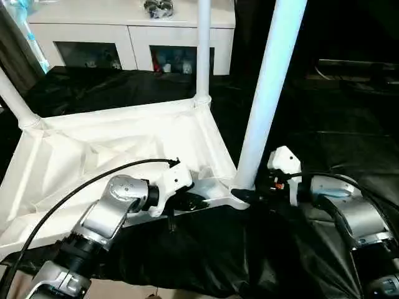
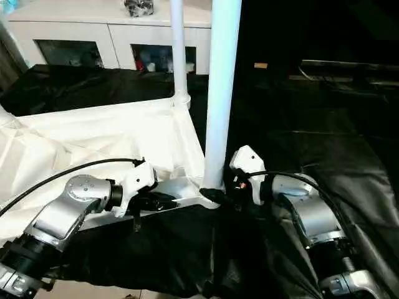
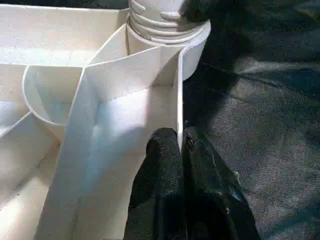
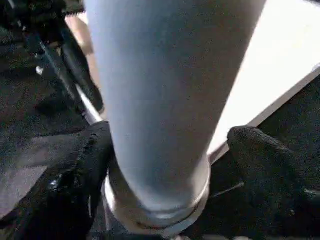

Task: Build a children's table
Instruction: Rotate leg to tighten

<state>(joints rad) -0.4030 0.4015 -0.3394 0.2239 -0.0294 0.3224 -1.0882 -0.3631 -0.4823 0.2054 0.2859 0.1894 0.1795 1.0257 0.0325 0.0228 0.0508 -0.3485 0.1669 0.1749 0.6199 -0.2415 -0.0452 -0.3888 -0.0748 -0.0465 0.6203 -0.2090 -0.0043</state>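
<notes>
My left tool (image 3: 179,150) is clamped on the near rim of the upturned tabletop (image 1: 124,149), lying on black sheeting. My right tool (image 4: 165,165) straddles the near leg (image 1: 268,93) at its socket, fingers not touching. I'd steady it upright and turn it to screw it in.

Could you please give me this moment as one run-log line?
left gripper: shut on tabletop rim | right gripper: fingers either side of near leg base, grip unclear | legs standing: three
</notes>
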